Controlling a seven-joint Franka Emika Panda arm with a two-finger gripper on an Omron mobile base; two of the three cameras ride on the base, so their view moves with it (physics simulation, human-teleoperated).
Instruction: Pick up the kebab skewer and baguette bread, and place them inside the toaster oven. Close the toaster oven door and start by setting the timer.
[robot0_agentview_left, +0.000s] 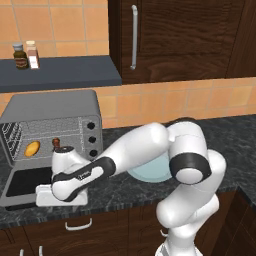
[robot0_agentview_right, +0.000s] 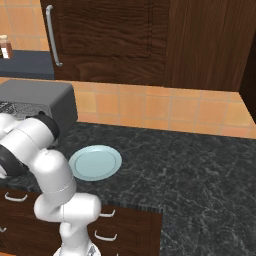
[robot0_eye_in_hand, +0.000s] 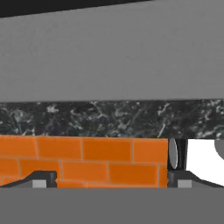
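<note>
— Where's the food?
— The bread (robot0_agentview_left: 32, 148) lies on the oven (robot0_agentview_left: 50, 125) rack, left side. The skewer (robot0_agentview_left: 56, 144) is further right in there, half hidden behind my wrist, so I can't tell how it lies.
— And the door?
— The door (robot0_agentview_left: 22, 186) hangs open, flat over the table (robot0_agentview_left: 225, 135).
— Your fingers?
— My fingers (robot0_eye_in_hand: 109, 179) are spread as wide as they go, holding nothing, low by the door. A plate (robot0_agentview_right: 95, 162) sits on the table right of the oven.
</note>
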